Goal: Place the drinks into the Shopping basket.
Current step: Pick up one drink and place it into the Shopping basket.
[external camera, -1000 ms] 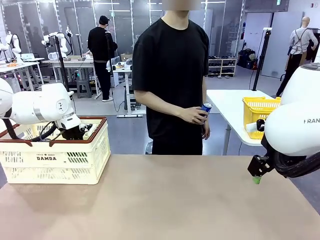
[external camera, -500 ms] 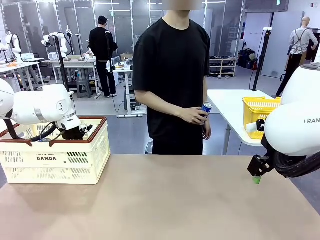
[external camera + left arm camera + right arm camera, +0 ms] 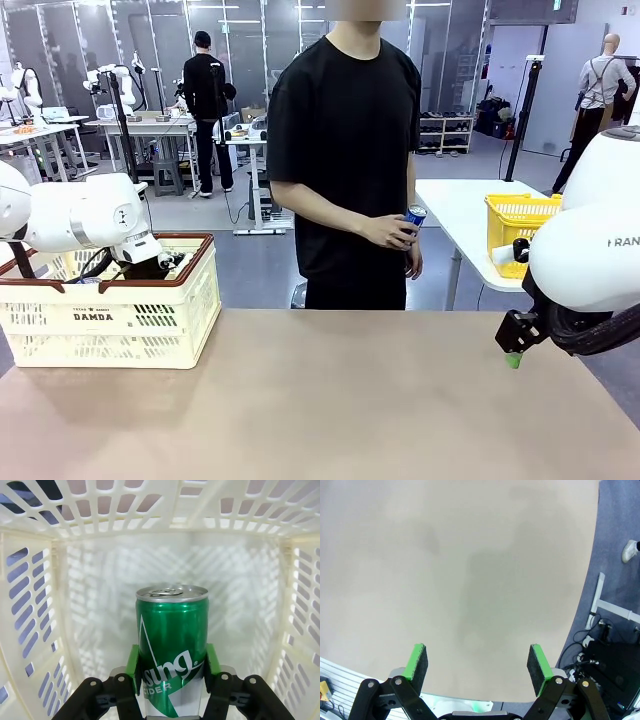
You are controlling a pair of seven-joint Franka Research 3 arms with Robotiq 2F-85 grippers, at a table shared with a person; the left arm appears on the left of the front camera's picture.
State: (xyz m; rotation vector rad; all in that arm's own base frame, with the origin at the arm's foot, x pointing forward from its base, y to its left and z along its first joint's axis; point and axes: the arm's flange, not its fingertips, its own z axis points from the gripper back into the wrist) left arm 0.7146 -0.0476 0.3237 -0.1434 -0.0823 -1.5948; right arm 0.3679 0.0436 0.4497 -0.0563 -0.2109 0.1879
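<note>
In the front view, your left pincer [image 3: 150, 268] is down inside the Shopping basket [image 3: 110, 318], below its reddish-brown rim. The rim hides its fingers, so you cannot tell their state from here. Your right pincer [image 3: 513, 355] hangs well above the desk [image 3: 330, 400], near the right edge and well apart from the Shopping basket. Across the desk from both pincers stands a person [image 3: 345, 150]. One hand [image 3: 390, 232] holds a blue and white can [image 3: 413, 220] at waist height, well apart from either pincer. Beyond the right pincer, a yellow basket [image 3: 520, 215] sits on a separate white table.

In the left wrist view, the left pincer [image 3: 171, 664] is clamped on a green can [image 3: 171, 630]. The green pads [image 3: 132, 667] press against the lower part of the can on both sides. The can stands straight out between the fingers, its silver top facing away from the pincer. The cream slotted walls of the Shopping basket [image 3: 40, 605] surround the pincer on every side. You cannot tell whether the can touches the basket floor.

In the right wrist view, the right pincer [image 3: 478, 666] has its fingers spread wide apart with nothing between the pads [image 3: 417, 664]. Bare desk [image 3: 460, 555] lies straight ahead of it. Past the desk edge, off to one side of the pincer, you can see blue-grey floor [image 3: 615, 525].
</note>
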